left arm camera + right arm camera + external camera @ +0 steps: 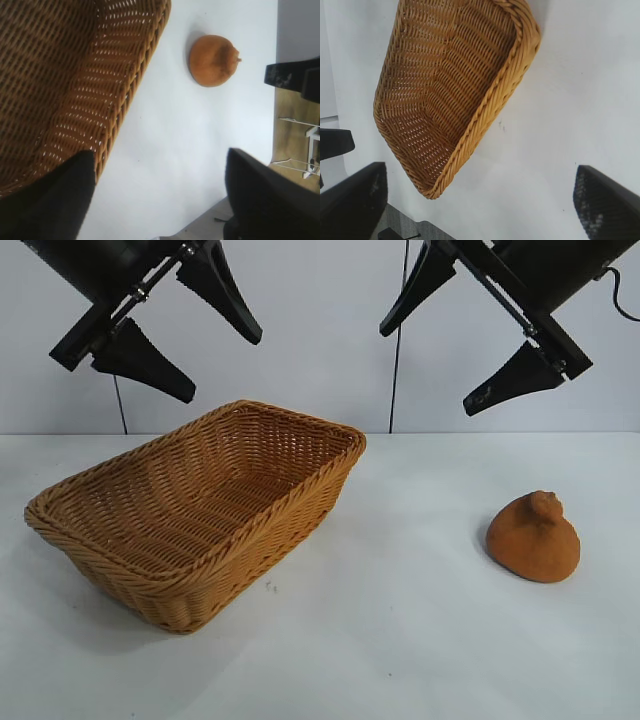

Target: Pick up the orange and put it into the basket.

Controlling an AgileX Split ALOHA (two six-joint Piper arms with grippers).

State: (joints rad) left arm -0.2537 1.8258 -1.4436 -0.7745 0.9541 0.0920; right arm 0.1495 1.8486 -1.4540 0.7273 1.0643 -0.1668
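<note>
So the orange (534, 538) is just sitting on the white tabletop (400, 640) around 4 o'clock, well apart from the basket (190, 505) over at 9. Both hands hang up high, left hand (185, 325) at 11 and right hand (470, 335) at 1, each spread wide and holding nothing.

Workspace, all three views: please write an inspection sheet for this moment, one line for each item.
Surface: white table, a few tiny dark specks near the basket.
Job's things: orange sits on the table to the right of the basket, apart from it; the basket holds nothing.
Clutter: nothing seen.
Grippers: left gripper open, raised above the basket; right gripper open, raised above the table between basket and orange. Both hold nothing.
Cables: thin dark cable hangs down the back wall; another behind the left gripper.
Surroundings: pale wall behind; wooden floor beyond the table edge in the left wrist view.
</note>
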